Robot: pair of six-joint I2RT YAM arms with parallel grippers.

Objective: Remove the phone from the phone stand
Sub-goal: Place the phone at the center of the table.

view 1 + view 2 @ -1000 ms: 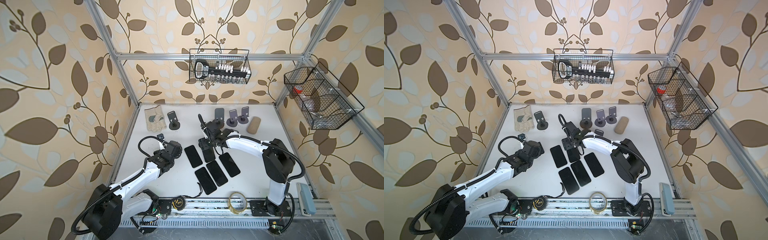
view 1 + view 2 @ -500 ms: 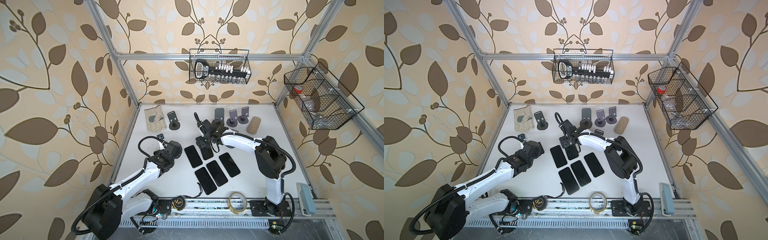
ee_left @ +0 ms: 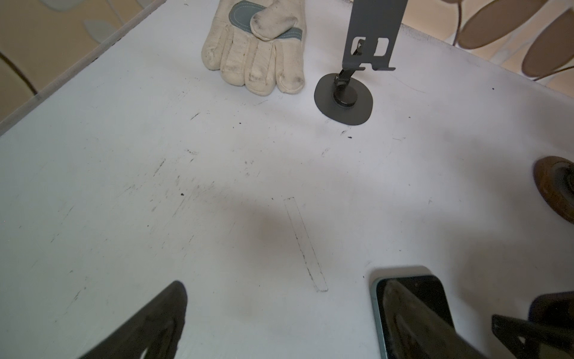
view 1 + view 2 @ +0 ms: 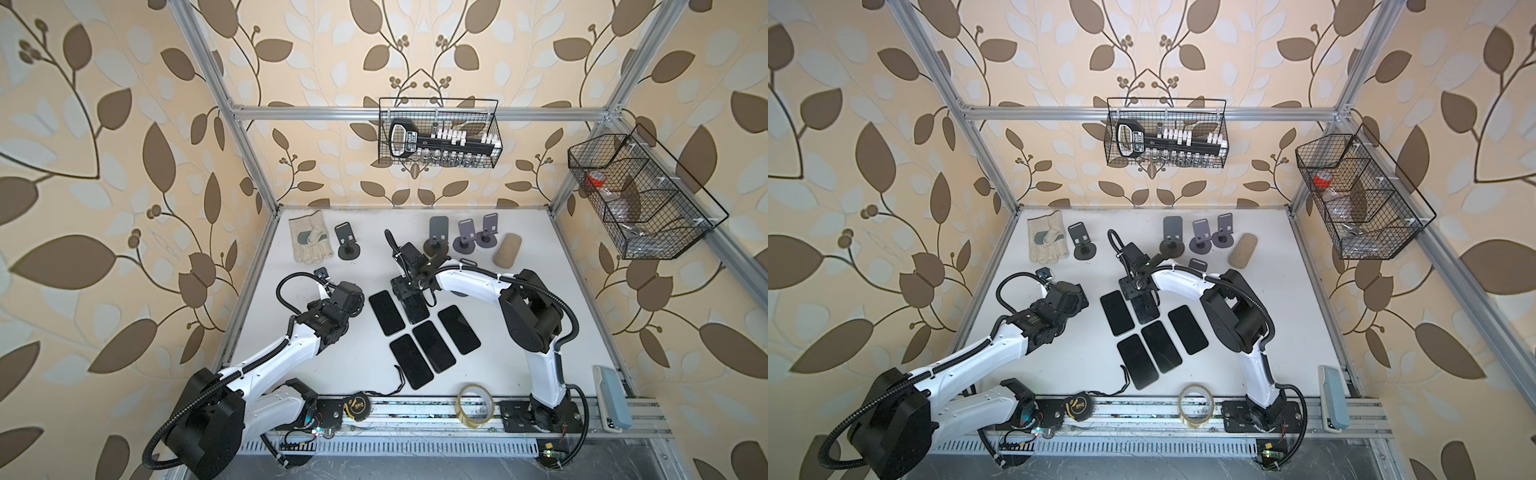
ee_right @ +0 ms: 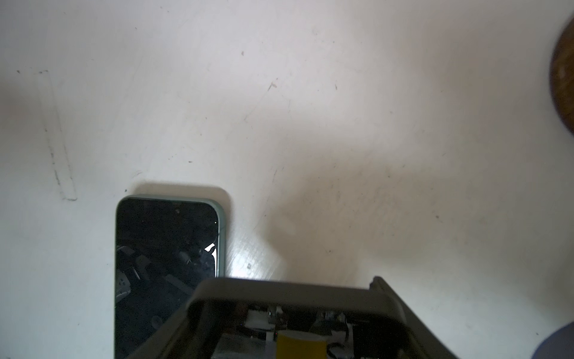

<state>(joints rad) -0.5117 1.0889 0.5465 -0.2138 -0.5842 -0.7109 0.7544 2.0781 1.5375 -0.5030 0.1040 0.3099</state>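
Note:
My right gripper (image 4: 409, 291) is shut on a dark phone (image 4: 417, 311) with a grey rim, holding it low over the white table beside other phones. In the right wrist view its rim (image 5: 295, 289) spans the frame close to the camera. Several empty phone stands (image 4: 438, 235) line the back of the table in both top views, and one more (image 4: 1198, 264) shows behind the right arm. At the left, my left gripper (image 4: 357, 301) is open with nothing in it; in the left wrist view one of its fingers (image 3: 149, 323) hovers over bare table.
Several phones (image 4: 386, 312) lie flat mid-table; one (image 5: 164, 248) is right next to the held phone. A work glove (image 4: 309, 241) and a black stand (image 3: 369, 37) are at the back left, a tan block (image 4: 507, 249) at the back right. A tape roll (image 4: 476, 405) sits on the front rail.
My right arm has swung a little leftwards, carrying the phone with it. The left arm has not moved.

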